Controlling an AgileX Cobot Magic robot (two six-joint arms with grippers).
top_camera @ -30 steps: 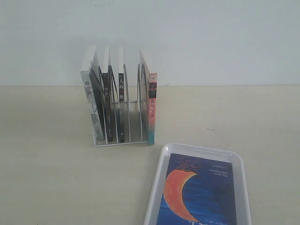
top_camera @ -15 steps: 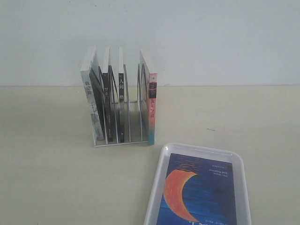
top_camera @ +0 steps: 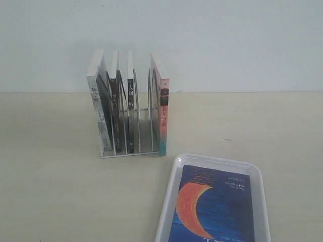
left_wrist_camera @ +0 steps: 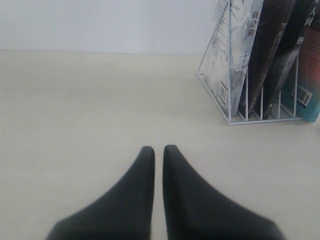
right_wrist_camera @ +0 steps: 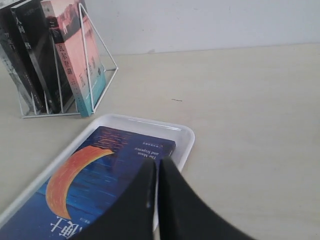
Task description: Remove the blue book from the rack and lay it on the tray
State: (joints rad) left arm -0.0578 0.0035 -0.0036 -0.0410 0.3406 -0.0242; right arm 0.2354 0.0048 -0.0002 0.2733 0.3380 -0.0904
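Note:
The blue book (top_camera: 214,206) with its orange-red crescent lies flat, front up, inside the white tray (top_camera: 174,174) at the front right; it also shows in the right wrist view as the blue book (right_wrist_camera: 95,175) in the tray (right_wrist_camera: 185,140). The wire rack (top_camera: 144,133) stands behind the tray, to its left, and holds several other books. My right gripper (right_wrist_camera: 158,163) is shut with nothing in it, above the tray's rim. My left gripper (left_wrist_camera: 158,149) is shut and empty over bare table, apart from the rack (left_wrist_camera: 220,95). Neither gripper shows in the exterior view.
In the rack stand a pale-spined book (top_camera: 98,113), two black-spined books (top_camera: 130,108) and a pink-and-teal-spined book (top_camera: 163,116) at its right end. A pale wall (top_camera: 227,40) runs behind the beige table (top_camera: 50,176).

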